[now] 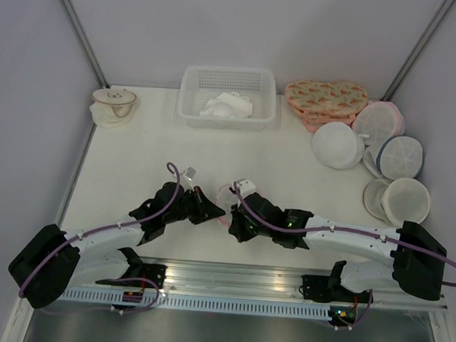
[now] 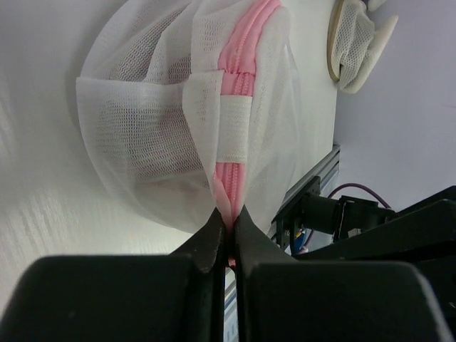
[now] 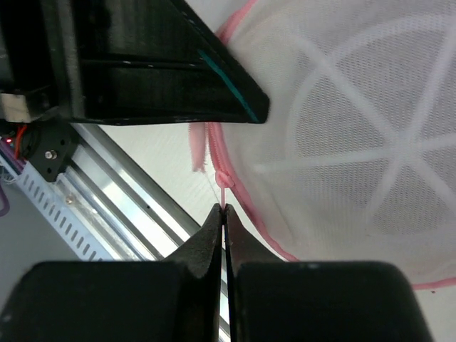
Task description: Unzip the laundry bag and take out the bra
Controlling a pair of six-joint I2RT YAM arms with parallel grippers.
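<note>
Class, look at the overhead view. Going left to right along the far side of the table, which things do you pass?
Left to right: small cream mesh bag → white basket holding white cloth → floral bag → blue-rimmed round bag. The other round bags overlap, so they are left out.

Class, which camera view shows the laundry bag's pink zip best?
Left wrist: the pink zip runs large down the centre. Right wrist shows only its curved edge; top external, a mere sliver.
</note>
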